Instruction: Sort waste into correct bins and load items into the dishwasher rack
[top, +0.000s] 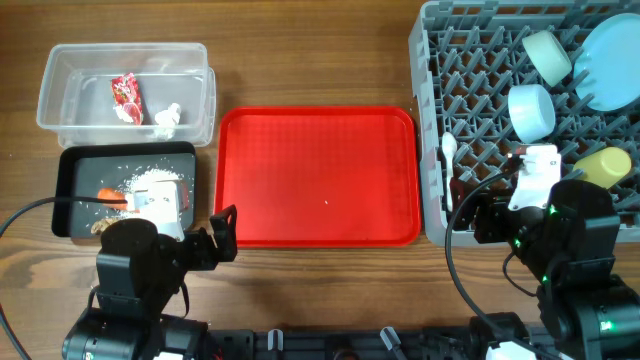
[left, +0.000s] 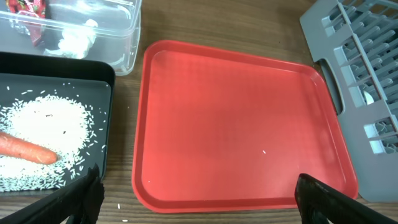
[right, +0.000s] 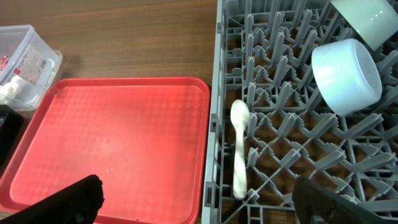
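Both arms are hanging out at the near edge of the tabletop (top: 300, 60). The left jaws and the right jaws are both gaping as wide as they go, with nothing in them. The left arm (top: 140, 255) is sitting over the near end of the black tray (top: 80, 170), and the right arm (top: 560, 230) over the near side of the dishwasher rack (top: 432, 120).

Honestly it's looking mostly sorted to me. Up in the far left corner the snack wrapper (top: 126, 95) and tissue (top: 167, 118) are lying in the clear tub (top: 125, 48). Just in front of it the carrot (top: 110, 196), the rice (top: 150, 182) and what looks like a small brown lump (top: 100, 228) are lying in the black tray. The plate (top: 612, 62), mint bowl (top: 547, 55), blue bowl (top: 531, 110), yellow cup (top: 605, 165) and spoon (top: 449, 150) are all sitting in the rack along the right edge. The red tray (top: 318, 150) in the middle is looking bare apart from one stray grain (top: 326, 203).

That grain is what's bugging me. It's tiny, light and hard, and it's lying flat on a slick tray, so I'm doubting those big jaws are ever pinching it. Tipping the tray by its rim seems likelier.

The spoon is lying flat across the pegs (right: 261, 112) by the rack's left wall. I'm guessing it's light, stiff, slippery plastic, so I'd be going for the handle across its narrow width, not the bowl end. The carrot is looking firm and round and probably prone to rolling, so a squeeze across the middle.
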